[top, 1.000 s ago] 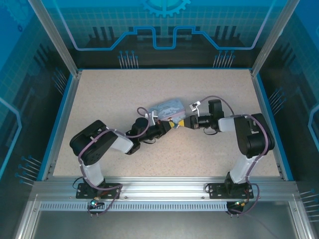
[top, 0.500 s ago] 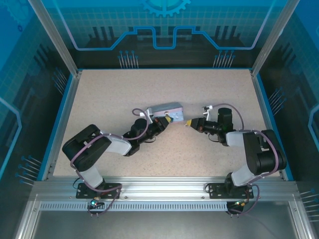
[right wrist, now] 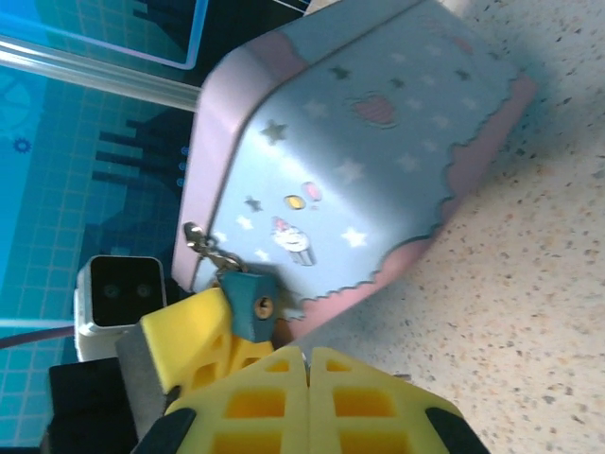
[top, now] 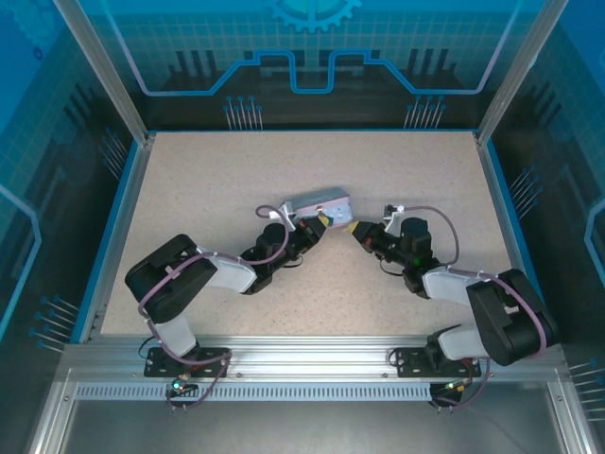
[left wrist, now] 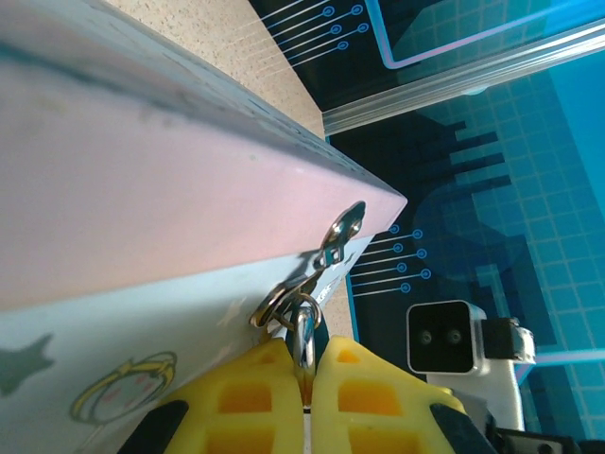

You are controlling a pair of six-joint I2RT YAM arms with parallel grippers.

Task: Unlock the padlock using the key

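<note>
Padlock [right wrist: 253, 305] sits mid-table at the near right end of the pale blue cartoon tin [top: 317, 202], hanging from the tin's hasp [left wrist: 345, 227]. The left gripper [left wrist: 304, 378] has its yellow fingers clamped tight on the shackle [left wrist: 304, 336], and the brassy keyhole faces the right wrist camera. A second ago the right gripper [top: 357, 228] was pressed in against the left one at the tin. It then drew off to the right and has now come back, just beside the tin with a small gap left. That reads as a fresh line-up on the keyhole — nothing is in the lock yet, so the unlocking seems still to come. The right gripper's fingers are closed flat together, and a thin key tip shows between them. From above the padlock is too small to make out — nor is it clear whether the shackle is latched.
</note>
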